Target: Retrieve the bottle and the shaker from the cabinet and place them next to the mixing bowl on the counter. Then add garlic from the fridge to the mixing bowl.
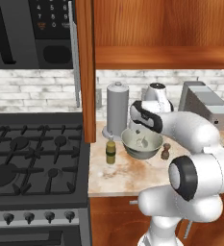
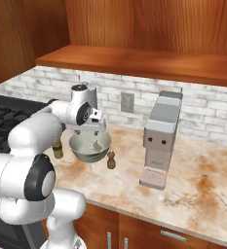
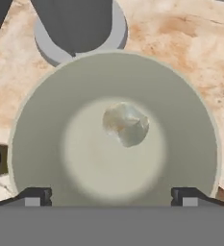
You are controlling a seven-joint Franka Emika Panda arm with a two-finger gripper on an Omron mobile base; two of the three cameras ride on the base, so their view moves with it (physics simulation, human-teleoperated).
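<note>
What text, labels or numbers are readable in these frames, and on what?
Microwave keypad: rows of white marks on dark buttons, too blurred to read as digits.
Bottle: no readable label.
Shaker: no markings visible.
Mixing bowl, garlic, coffee machine, paper towel holder: no text.
Nothing else legible.
</note>
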